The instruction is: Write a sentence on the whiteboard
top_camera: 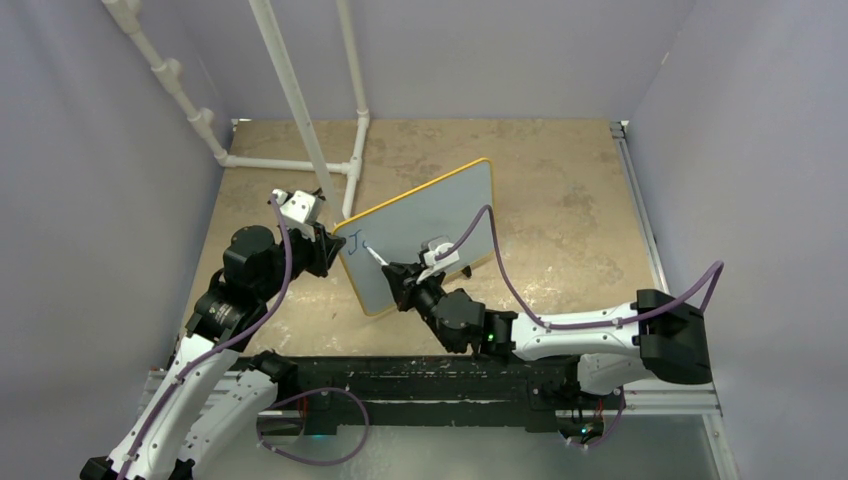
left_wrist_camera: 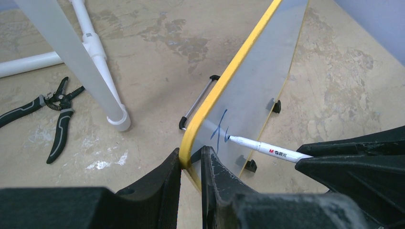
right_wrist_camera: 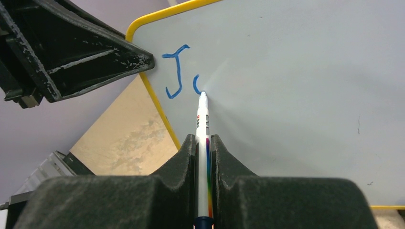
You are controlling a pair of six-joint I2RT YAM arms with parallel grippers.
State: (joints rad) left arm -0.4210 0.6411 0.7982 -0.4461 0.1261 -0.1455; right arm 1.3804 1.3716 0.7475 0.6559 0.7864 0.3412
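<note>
Nearest the arm bases, the right gripper (right_wrist_camera: 203, 140) was seen clenched around a white marker (right_wrist_camera: 202, 114). The barrel was pinched between both fingers and the blue tip was pressed against the whiteboard (right_wrist_camera: 296, 95). Just left of it, the left gripper (left_wrist_camera: 191, 155) was clamped over the board's yellow rim close to a rounded corner. The board was thereby held tilted above the table (top_camera: 570, 200), near its middle, with the writing face turned toward the right arm.

Only the start of the sentence (right_wrist_camera: 175, 71) had been laid down: a blue "J" beside the gripped corner and, just right of it, a partial curve where the tip rested. Nearly all of the writing was judged to remain.

Because the board was gripped at one spot only, it could be pivoted or worked loose in the jaws by pen pressure. Strokes would then be broken or skewed. The marker could likewise be twisted between the fingers by a sideways drag.

Farther left, a white pipe frame (left_wrist_camera: 71, 52) and a pair of pliers (left_wrist_camera: 52, 112) were seen on the table. The frame could be struck if the board were swung.
</note>
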